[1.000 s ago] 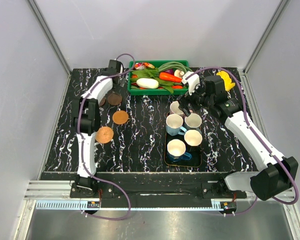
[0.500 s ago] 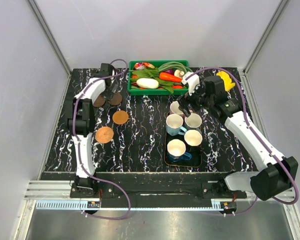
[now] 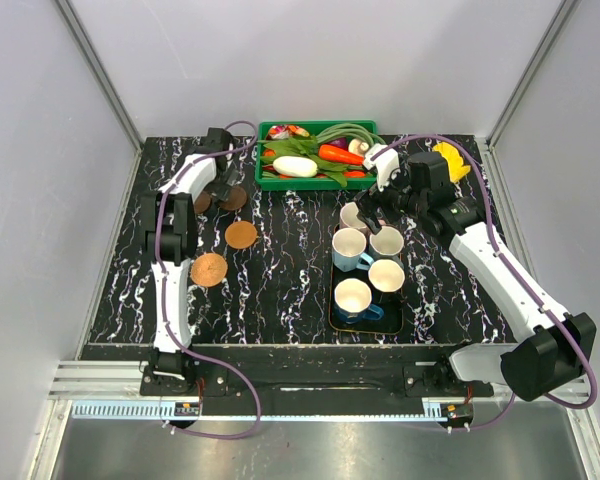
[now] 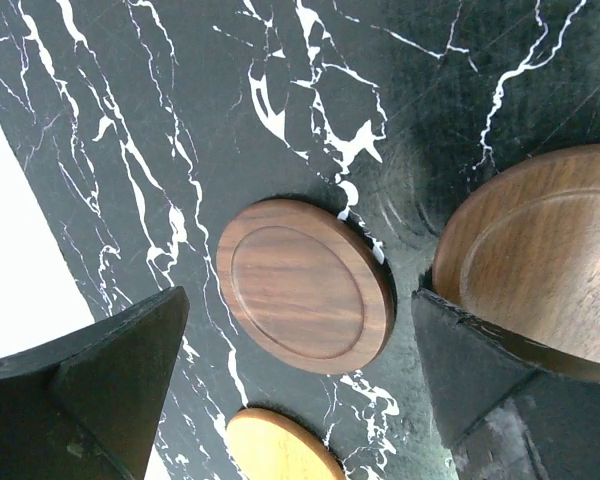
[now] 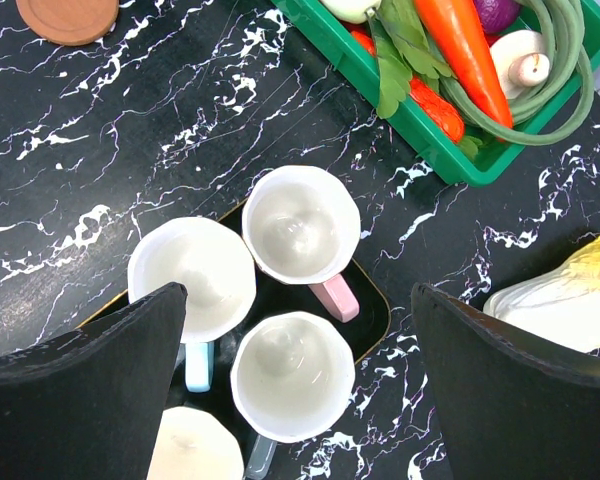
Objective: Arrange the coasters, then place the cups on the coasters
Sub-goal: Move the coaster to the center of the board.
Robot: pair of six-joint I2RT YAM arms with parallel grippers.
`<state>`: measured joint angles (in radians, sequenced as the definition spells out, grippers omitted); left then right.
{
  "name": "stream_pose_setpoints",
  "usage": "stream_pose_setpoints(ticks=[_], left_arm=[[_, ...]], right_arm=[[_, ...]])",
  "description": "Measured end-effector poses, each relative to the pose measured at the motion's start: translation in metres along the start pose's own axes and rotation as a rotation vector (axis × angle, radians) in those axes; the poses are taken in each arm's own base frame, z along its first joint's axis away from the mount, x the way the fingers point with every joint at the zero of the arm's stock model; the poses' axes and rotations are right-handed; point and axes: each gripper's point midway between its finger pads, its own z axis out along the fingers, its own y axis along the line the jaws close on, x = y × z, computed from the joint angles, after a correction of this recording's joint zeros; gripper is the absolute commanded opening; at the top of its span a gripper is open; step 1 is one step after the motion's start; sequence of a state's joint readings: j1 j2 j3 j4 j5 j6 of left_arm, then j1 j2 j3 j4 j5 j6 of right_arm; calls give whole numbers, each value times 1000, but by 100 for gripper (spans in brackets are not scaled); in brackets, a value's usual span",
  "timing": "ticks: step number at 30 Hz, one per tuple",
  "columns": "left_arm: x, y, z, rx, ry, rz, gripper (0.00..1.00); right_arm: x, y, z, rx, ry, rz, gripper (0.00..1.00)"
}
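Observation:
Two dark brown coasters lie at the far left. An orange-brown coaster and a lighter one lie nearer. My left gripper hangs open over the dark pair. In the left wrist view one dark coaster lies between the open fingers, another shows past the right finger, and a pale one sits below. Several cups stand on the black tray. My right gripper is open above them, over the pink-handled cup and a grey-handled cup.
A green tray of vegetables stands at the back centre, seen too in the right wrist view. A yellow vegetable lies at the back right. Grey walls close in the table on three sides.
The left arm's elbow swung a little left and back again while its gripper stayed over the dark coasters. The right arm, cups and coasters have not moved.

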<state>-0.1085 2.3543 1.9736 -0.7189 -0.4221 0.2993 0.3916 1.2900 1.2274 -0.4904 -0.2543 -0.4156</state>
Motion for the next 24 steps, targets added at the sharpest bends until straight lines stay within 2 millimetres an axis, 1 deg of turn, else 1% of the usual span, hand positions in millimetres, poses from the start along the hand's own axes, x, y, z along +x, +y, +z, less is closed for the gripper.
stream_pose_setpoints(ticks=[3,7,18,24], left_arm=[[-3,1,0,-3,-7,-11,99],[-2,2,2,-8,-3,-18,99],[9,21,8,-43,25,-51,99],[10,23,9,-48,28,-53,99]], right_arm=[[1,0,0,0,1,0,99],[2,-1,1,1,5,3,100],[3,-2,1,3,7,5,100],[3,-2,1,3,7,5,100]])
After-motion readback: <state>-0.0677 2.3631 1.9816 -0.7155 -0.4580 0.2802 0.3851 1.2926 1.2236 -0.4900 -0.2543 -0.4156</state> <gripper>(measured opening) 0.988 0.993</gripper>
